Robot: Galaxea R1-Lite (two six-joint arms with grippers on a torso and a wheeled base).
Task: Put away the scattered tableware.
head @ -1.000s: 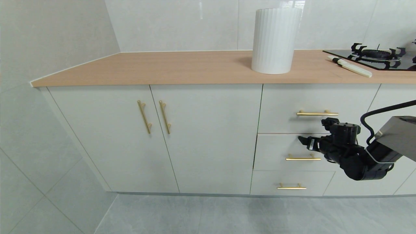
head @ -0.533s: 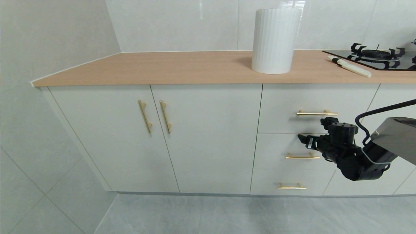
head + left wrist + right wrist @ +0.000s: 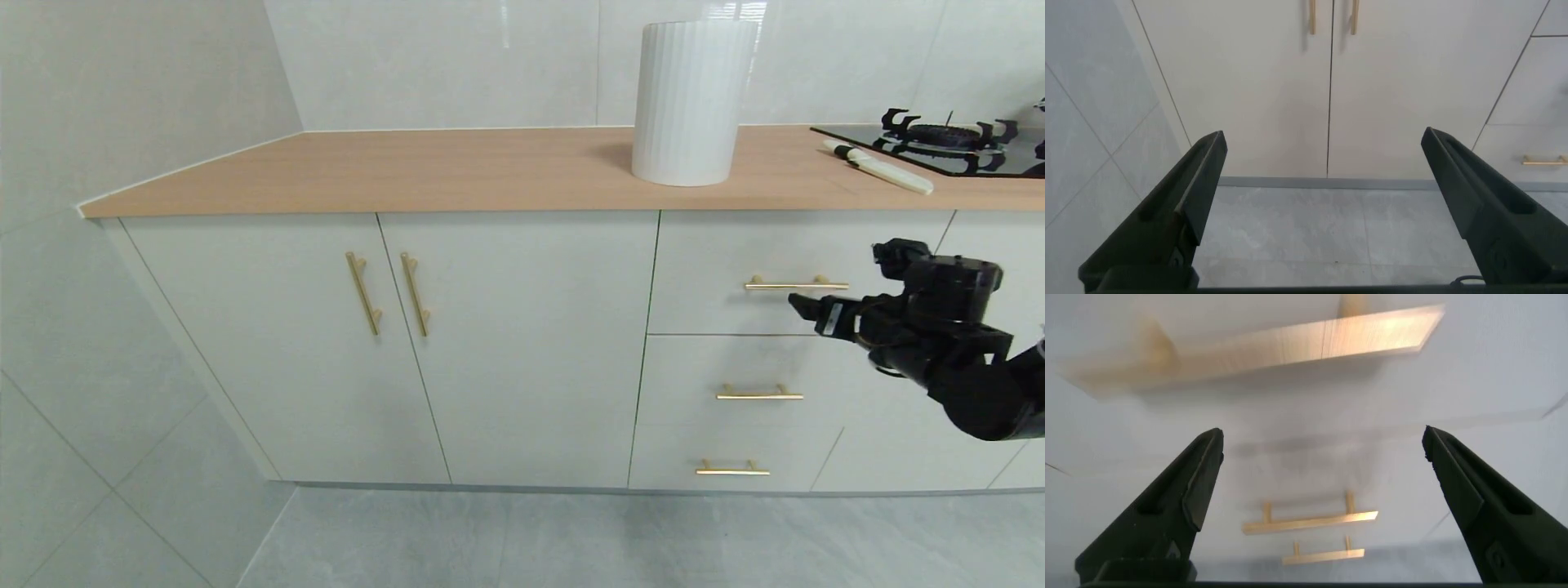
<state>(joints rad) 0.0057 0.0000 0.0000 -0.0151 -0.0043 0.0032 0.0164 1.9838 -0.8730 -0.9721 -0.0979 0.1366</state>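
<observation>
A cream-white knife lies on the wooden counter, beside the stove. A tall white ribbed container stands on the counter left of it. My right gripper is open, close in front of the top drawer's brass handle. In the right wrist view that handle looms close and blurred beyond the open right gripper, with nothing between the fingers. My left gripper is open and empty, low down, facing the cabinet doors and the floor.
Below the top drawer are a middle drawer handle and a bottom one. Two cabinet doors with upright brass handles stand to the left. All drawers and doors are closed. Grey tiled floor lies in front.
My right gripper rose from the level of the middle drawer up and to the right, to the top drawer's handle. Nothing on the counter moved.
</observation>
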